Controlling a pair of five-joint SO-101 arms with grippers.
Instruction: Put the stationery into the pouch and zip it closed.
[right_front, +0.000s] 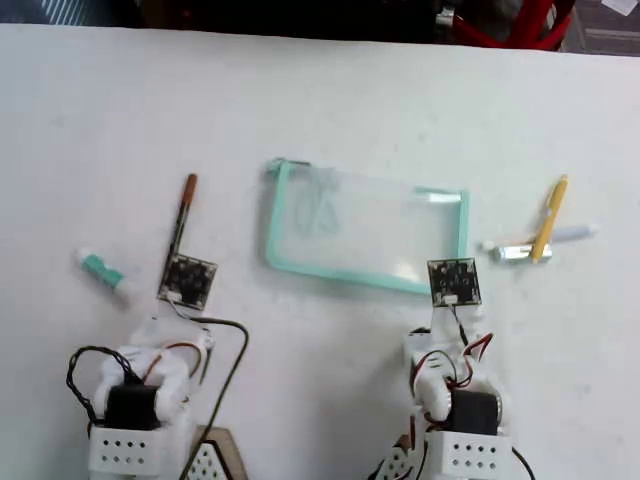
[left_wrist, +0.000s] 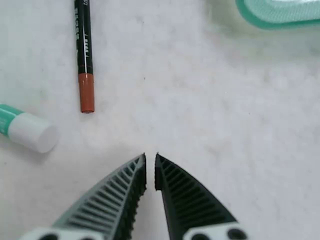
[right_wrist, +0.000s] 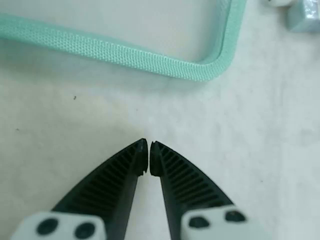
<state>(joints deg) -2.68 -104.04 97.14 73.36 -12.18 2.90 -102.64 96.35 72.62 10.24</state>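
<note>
Hovering with jaws together and nothing between them, the left tool sits off the short end of the pouch on the left arm's side, over bare surface. The right tool, likewise closed and empty, sits just outside the pouch's near long edge, by the corner on the right arm's side. Pouch: one, clear with teal edging, lying flat; whether its zip is open cannot be told. Stationery: five pieces, all outside the pouch. Off the left-arm end: one dark pencil with a brown end, long axis roughly parallel to the pouch's short ends, near the left tool; one teal-and-white stick, farther from the pouch than the pencil. Off the right-arm end: one yellow pen crossing one white pen, and one small silvery piece touching or just beside them. Judgement: the left arm is nearer the pencil and stick, the right arm nearer the pens; the pencil looks the likeliest first pick, gripped across its shaft.
</note>
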